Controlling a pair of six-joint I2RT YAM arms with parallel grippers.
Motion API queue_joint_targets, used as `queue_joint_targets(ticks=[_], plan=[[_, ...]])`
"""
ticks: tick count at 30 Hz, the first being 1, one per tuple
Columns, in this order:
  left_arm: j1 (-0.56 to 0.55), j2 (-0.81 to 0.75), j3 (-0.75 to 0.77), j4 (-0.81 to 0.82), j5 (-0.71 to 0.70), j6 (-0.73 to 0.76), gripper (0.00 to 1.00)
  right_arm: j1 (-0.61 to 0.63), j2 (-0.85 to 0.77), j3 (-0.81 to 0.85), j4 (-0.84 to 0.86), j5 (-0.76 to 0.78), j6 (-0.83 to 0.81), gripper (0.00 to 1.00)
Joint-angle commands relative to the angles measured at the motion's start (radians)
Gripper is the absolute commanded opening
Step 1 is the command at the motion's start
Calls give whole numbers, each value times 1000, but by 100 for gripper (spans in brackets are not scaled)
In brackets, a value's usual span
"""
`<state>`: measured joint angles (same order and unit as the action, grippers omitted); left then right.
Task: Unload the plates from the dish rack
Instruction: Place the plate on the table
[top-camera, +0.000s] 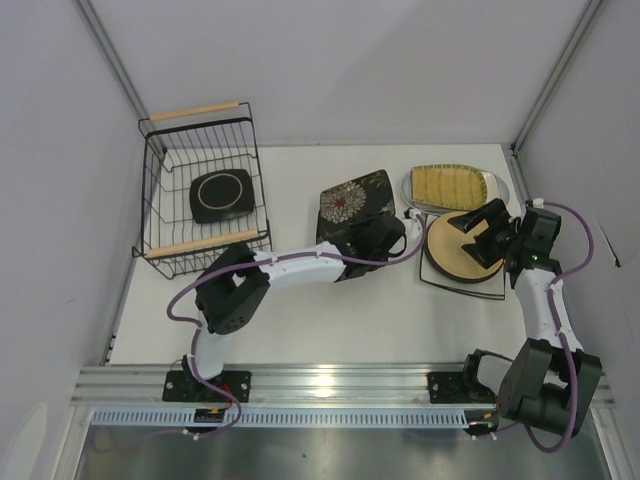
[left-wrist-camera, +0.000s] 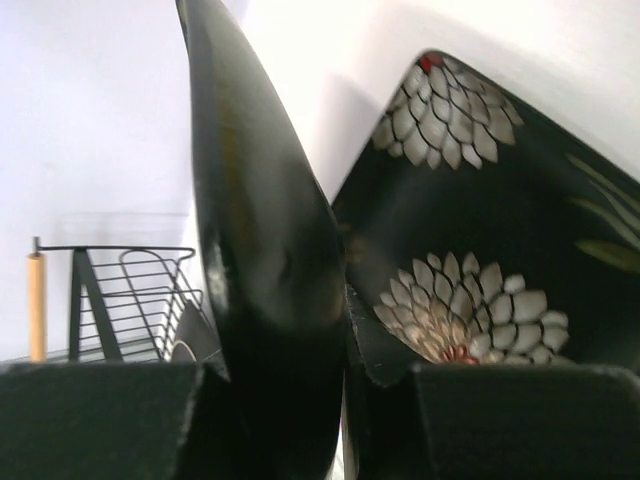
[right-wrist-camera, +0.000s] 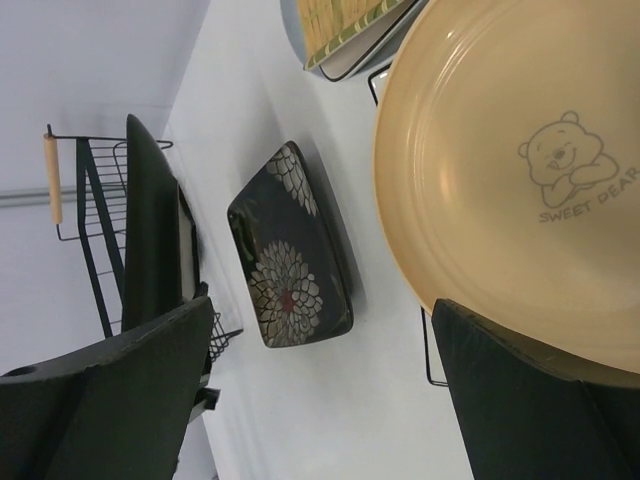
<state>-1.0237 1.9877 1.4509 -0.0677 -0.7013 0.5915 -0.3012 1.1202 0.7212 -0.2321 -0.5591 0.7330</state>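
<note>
step: a plate is being set down | left gripper (left-wrist-camera: 312, 425): clamped on dark plate (left-wrist-camera: 265, 250), held on edge | flower plate (left-wrist-camera: 470, 220): just beside the jaws | right gripper (right-wrist-camera: 325, 335): jaws wide apart, nothing held, tan plate (right-wrist-camera: 500, 180) under them | next: dark plate must be laid flat and let go | rack (top-camera: 160, 180): one plate (top-camera: 222, 195) inside, not yet taken out

The left arm (top-camera: 290, 270) climbs from its base at the near left, folds at a black elbow and stretches its white forearm rightwards, low and nearly level. Its black two-finger left claw (top-camera: 388, 238) is clamped on the rim of a dark glossy plate (left-wrist-camera: 260, 250) (held edge-on, upright between the jaws). The right arm (top-camera: 540, 300) rises from its near-right base, its wrist bent leftwards. The black right claw (top-camera: 478, 232) gapes fully wide, gripping nothing.
</note>
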Motion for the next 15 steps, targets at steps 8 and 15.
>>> queue_joint_targets(ticks=[8, 15], plan=[[-41, 88, -72, 316, -174, 119, 0, -29, 3, -19, 60, -48, 11, 100], [-41, 77, -156, 376, -156, 140, 0, -33, 15, -26, 85, -56, 23, 100]])
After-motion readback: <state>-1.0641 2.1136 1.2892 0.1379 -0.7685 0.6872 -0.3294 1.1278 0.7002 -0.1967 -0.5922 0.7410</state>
